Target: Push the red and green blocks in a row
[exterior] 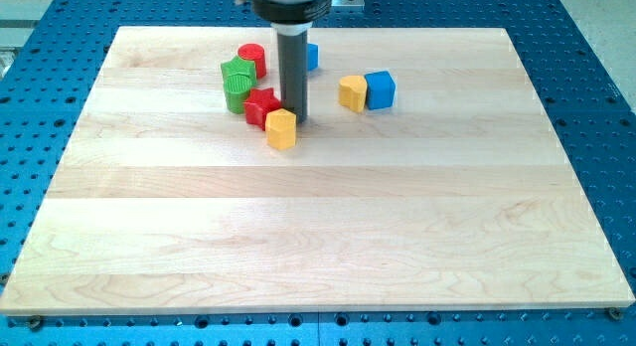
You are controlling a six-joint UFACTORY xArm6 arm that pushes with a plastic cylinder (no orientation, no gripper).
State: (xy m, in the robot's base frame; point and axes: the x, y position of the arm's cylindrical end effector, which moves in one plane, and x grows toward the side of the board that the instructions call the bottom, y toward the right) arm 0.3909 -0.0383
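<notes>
my tip [296,121] is only a straight dark rod, so it is not grabbing anything. it is sitting just beside the red star-shaped block [260,104] and the yellow block [281,129]. the green blocks [238,84] and the red round block [251,58] are bunching near the wooden board's [318,237] top. they are sitting close but not making a neat row yet, i think.

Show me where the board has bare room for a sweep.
Free: the whole lower board below the yellow block, and right of the blue cube. Crowded: my tip sits among the red star, green block and red cylinder.
</notes>
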